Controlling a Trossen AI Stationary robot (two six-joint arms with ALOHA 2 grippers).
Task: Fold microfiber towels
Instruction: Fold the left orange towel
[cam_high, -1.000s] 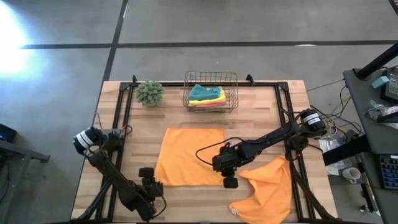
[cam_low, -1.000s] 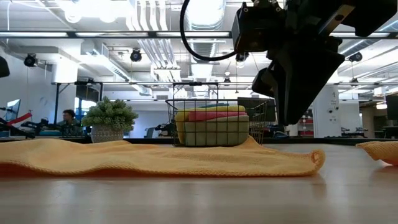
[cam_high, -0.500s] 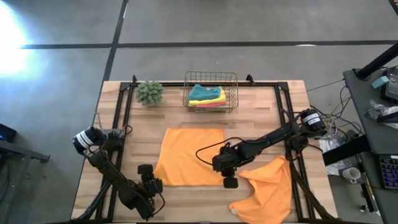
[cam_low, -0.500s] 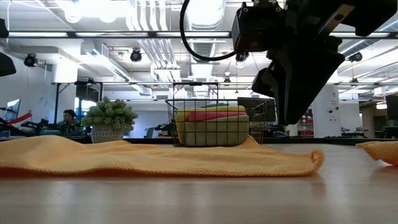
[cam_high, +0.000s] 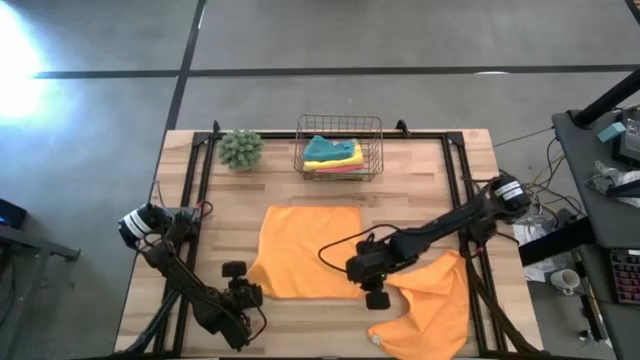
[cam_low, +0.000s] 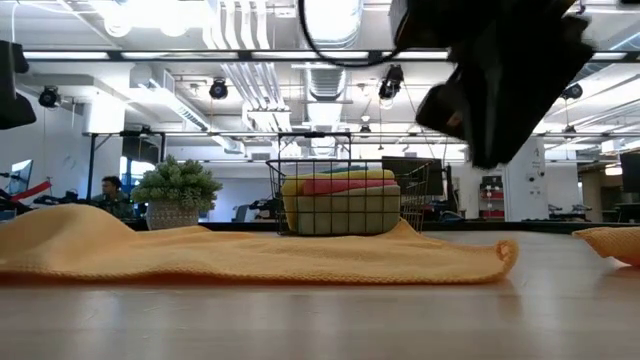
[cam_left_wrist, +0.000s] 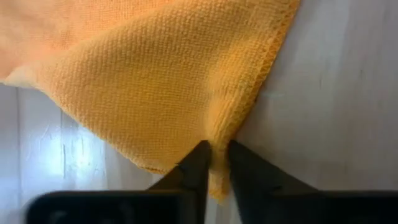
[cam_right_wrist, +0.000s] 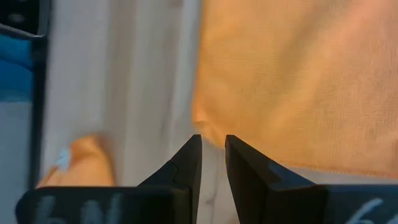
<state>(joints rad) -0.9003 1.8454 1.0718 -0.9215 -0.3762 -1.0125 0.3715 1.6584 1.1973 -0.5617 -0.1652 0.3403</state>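
Observation:
One orange microfiber towel (cam_high: 305, 250) lies spread flat in the middle of the table. My left gripper (cam_high: 243, 292) is at the towel's near-left corner and is shut on it. My right gripper (cam_high: 376, 297) hangs above the table by the towel's near-right corner (cam_right_wrist: 199, 118). Its fingers are shut and hold nothing. A second orange towel (cam_high: 432, 300) lies crumpled at the near right. Folded teal, yellow and pink towels (cam_high: 333, 153) are stacked in the wire basket (cam_high: 340, 125) at the far edge. My left gripper pinches the spread orange towel's near-left corner (cam_left_wrist: 217, 134) between its two fingers, with the hemmed edge running into the gap. The fingers come from above, slanting steeply down. The cloth puckers into a low ridge (cam_low: 70, 228) at the hold, and the rest lies flat on the table.
A fuzzy green plant ball (cam_high: 240, 148) stands at the far left beside the basket. Black frame rails (cam_high: 195, 200) run along both sides of the table. Bare wood (cam_high: 300, 325) shows along the near edge between the arms.
My left gripper has shut on the spread towel's near-left corner, and the cloth there has humped up a little. My right gripper has risen from the table by the towel's near-right corner, still shut. The rest of the towel lies as before.

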